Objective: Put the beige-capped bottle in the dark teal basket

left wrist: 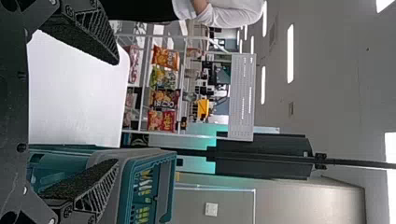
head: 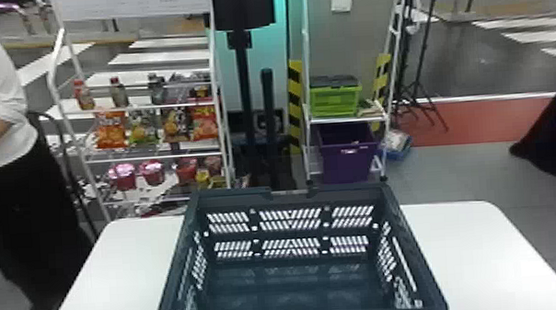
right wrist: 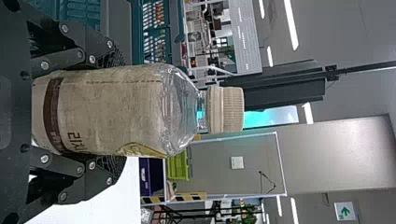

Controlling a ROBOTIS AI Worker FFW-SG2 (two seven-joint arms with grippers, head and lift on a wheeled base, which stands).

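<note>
From where I stood in the room, the beige-capped bottle (right wrist: 100, 109) was up in the robot's right gripper (right wrist: 121, 109), upright, with its cap (right wrist: 226, 109) uppermost. The two black fingers had closed in on opposite sides of it, parted just as far as its body was wide. Its clear shoulder (right wrist: 180, 112) rose bare above a beige label with a dark brown band near the bottom. The bottle was outside the dark teal basket (head: 238, 198), which I could make out beyond it in the right wrist view.

The left gripper (left wrist: 116, 112) had its fingers spread wide, holding nothing, one of them in front of part of the basket in its own wrist view; whether they touched, I couldn't tell.

The basket stood upright on the white table (head: 471, 246), its slotted walls open at the top. Past the table, on the robot's left, a white rack (head: 215, 84) carried small bottles (head: 119, 95), snack bags (head: 110, 130) and, lower down, pink cups (head: 152, 172). To the right of a black stand (head: 243, 76), another rack (head: 344, 120) held a lime green crate (head: 334, 102) above a purple bin (head: 349, 161).
</note>
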